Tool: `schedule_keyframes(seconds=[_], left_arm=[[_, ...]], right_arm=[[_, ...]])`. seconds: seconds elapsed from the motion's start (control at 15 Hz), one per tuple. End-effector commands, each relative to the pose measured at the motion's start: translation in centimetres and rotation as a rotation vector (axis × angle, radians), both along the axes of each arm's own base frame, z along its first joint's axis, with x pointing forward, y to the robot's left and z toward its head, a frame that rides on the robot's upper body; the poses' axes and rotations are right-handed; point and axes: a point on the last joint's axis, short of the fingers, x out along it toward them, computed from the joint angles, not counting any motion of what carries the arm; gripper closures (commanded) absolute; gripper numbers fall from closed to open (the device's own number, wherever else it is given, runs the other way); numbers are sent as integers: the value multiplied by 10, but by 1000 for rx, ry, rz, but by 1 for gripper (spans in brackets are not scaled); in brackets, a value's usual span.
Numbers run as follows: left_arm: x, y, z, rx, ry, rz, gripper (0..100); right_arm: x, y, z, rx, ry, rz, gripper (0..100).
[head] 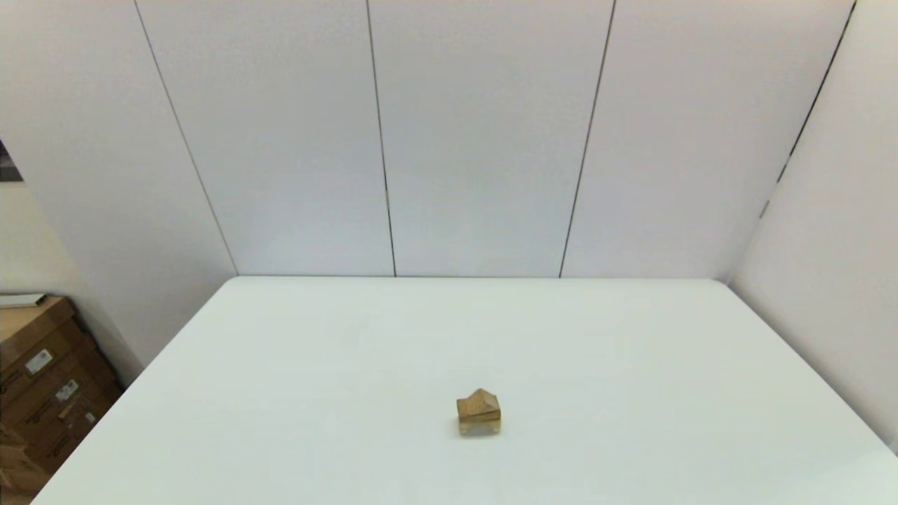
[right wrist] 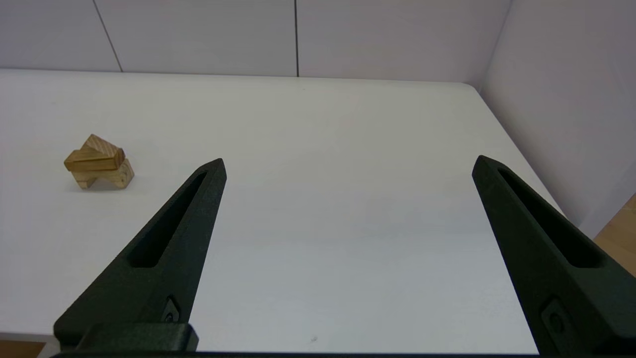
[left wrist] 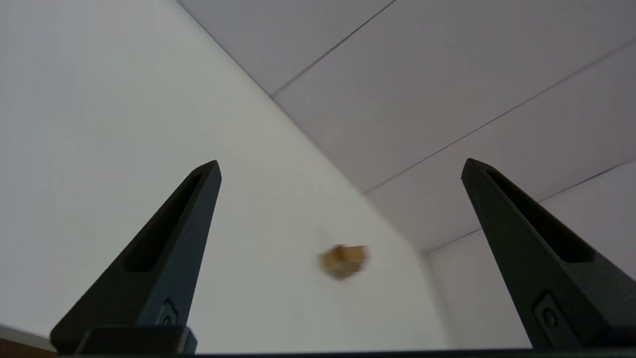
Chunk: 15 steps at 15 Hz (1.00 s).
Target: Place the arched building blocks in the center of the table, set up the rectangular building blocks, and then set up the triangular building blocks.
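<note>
Near the middle of the white table (head: 631, 365) stands a small wooden stack. The arched block (right wrist: 112, 178) is at the bottom. The slim rectangular bar (right wrist: 94, 161) lies across it, and the triangular prism (right wrist: 102, 145) sits on top, peak up. The head view shows the same stack, with the triangle (head: 480, 401) over the arch (head: 480, 425). In the left wrist view the stack (left wrist: 344, 261) is a far, blurred shape. My left gripper (left wrist: 343, 161) and right gripper (right wrist: 350, 159) are both open and hold nothing. Each is far from the stack, and neither arm shows in the head view.
Brown cardboard boxes (head: 42, 379) stand on the floor past the table's left edge. Pale wall panels (head: 484, 140) close off the back and the right side (head: 828, 245) of the table.
</note>
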Motion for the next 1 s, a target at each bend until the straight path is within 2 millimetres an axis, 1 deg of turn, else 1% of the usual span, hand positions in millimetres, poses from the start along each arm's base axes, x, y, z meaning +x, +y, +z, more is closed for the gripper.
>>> schedule_keyframes(seconds=[0.07,0.13,0.27,0.4,0.73,0.87,1.0], left_arm=[[0,1,0,620,-14,78,0],[0,1,0,768,-20,83,0],[0,1,1,880,-29,92,0],[0,1,1,1058,-34,97,0],[0,0,0,1397,-75,54,0],[0,0,-2,1469,-69,45,0],[0,0,-2,1466,-70,43,0]], right_arm=[[0,0,0,0,1,1,0],[0,0,0,0,1,1,0],[0,0,0,0,1,1,0],[0,0,0,0,1,1,0],[0,0,0,0,1,1,0],[0,0,0,0,1,1,0],[0,0,0,0,1,1,0]])
